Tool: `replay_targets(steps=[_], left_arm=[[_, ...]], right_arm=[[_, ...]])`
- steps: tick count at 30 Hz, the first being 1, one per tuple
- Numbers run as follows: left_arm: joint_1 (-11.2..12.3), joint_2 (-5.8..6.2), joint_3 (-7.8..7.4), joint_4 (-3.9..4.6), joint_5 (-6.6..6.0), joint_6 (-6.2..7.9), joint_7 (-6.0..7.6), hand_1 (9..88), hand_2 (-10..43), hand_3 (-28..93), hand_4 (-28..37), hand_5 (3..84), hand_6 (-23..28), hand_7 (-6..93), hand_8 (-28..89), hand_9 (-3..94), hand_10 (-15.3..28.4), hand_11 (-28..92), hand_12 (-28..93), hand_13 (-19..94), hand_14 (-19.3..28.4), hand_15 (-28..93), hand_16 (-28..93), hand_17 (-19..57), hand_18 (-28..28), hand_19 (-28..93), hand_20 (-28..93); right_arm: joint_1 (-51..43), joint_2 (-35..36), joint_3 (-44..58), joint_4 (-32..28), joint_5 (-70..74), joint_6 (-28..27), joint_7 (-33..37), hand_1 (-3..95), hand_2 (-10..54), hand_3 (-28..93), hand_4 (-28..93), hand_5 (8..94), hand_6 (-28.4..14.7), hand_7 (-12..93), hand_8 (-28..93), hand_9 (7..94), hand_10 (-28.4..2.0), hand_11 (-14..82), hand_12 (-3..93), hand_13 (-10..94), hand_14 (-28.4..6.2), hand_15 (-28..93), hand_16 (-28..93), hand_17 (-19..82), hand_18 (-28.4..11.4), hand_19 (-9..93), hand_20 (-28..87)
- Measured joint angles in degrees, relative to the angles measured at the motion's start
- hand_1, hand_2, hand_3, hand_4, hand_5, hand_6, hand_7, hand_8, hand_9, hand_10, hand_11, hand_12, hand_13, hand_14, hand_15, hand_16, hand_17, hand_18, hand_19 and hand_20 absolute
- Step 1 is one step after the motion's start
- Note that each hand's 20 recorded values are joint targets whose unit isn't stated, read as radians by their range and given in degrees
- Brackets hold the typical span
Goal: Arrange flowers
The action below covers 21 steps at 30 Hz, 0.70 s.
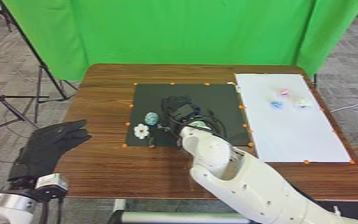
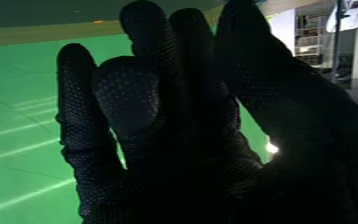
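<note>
Blue flower point(image 1: 151, 118) and white flower point(image 1: 142, 131) lie on black mat point(image 1: 222, 92), just left of right hand point(image 2: 189, 167), nearer it than left hand point(image 1: 47, 146). Blue's long axis roughly fore-aft. Right fingers mostly straight, slightly apart, nothing visibly clamped; left's relaxed. Probably needs leftward approach.

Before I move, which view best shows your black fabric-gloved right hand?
The right wrist view: there the right hand is close, fingers and thumb plain before the green curtain. The head view shows it smaller, over the black mat.
</note>
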Motion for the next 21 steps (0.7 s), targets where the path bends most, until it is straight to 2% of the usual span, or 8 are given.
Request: replay_targets(steps=[7,13,17,21], left_arm=[[1.1,-0.05,-0.15,-0.22,-0.05,0.12,0.30,30.8,3.2,79,-14.5,53.4,16.0,15.0,-9,44.4,22.6,43,11,30,27.2,64,-14,-9.3,20.8,59,14],[2.4,-0.33,-0.72,-0.77,-0.09,0.26,0.38,30.7,3.4,79,-14.7,53.5,16.1,14.9,-9,44.4,22.7,43,11,30,27.3,64,-14,-9.3,20.8,59,14],[2.9,-0.55,-0.94,-0.98,-0.12,0.39,0.38,30.6,3.5,79,-14.7,53.5,16.1,14.9,-9,44.4,22.8,43,11,30,27.3,64,-14,-9.3,20.8,59,14],[3.0,-0.66,-0.95,-1.00,-0.12,0.42,0.38,30.3,3.5,79,-14.7,53.6,16.1,14.8,-9,44.4,22.8,43,11,30,27.3,64,-14,-9.3,20.8,59,14]], right_arm=[[1.3,1.9,-1.8,-2.2,1.3,1.1,0.5,38.7,-9.5,83,-28,65.8,-4.8,23,-13,64.7,-17.0,34.5,18.5,65,-12.0,79,19,27,-21.9,88,-3],[1.9,5.4,-1.9,-7.6,4.5,1.0,-0.6,33.5,-7.2,83,-27,70.7,-3.4,25,-14,60.4,-19.7,27.1,16.5,58,-14.8,78,18,23,-23.6,86,-1],[1.2,7.2,-0.7,-11.2,3.7,-2.1,-5.4,32.6,-6.0,82,-26,70.5,-2.9,25,-14,58.0,-20.3,24.0,17.4,56,-15.3,78,17,21,-23.5,83,2],[-0.9,7.6,2.1,-14.0,3.3,-9.4,-10.5,32.2,-5.8,83,-26,67.1,-2.2,23,-15,56.5,-20.0,23.4,17.7,55,-15.1,78,17,20,-23.2,81,6]])
